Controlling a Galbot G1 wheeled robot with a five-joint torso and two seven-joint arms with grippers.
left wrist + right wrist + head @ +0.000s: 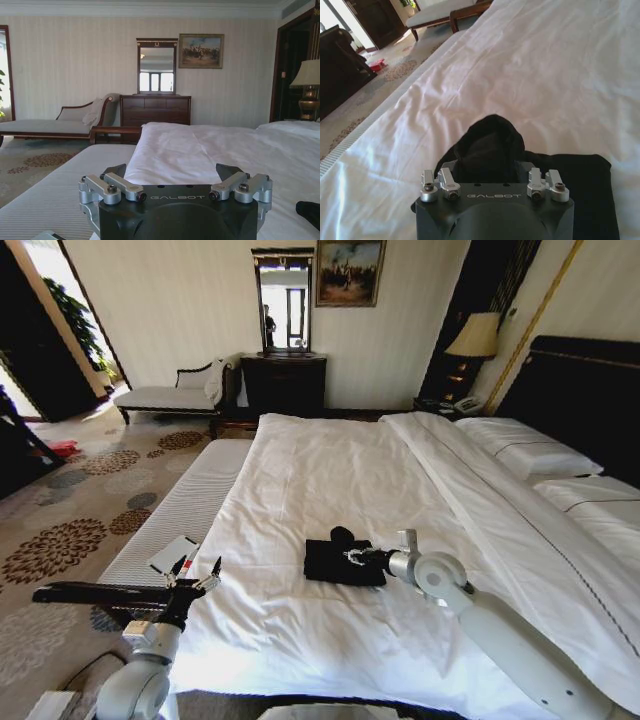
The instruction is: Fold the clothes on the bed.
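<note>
"GALBOT" on left hand (177,197); right hand (493,196)

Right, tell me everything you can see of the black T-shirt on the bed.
The black T-shirt is soft, matte fabric, already gathered into a compact, roughly rectangular bundle with one rounded lump of cloth sticking out at its far side. It lies flat on the bed, on the white sheet near the foot end, small against the mattress. The right gripper is right over it; whether its jaws pinch the cloth cannot be told. No lettering shows.
</note>
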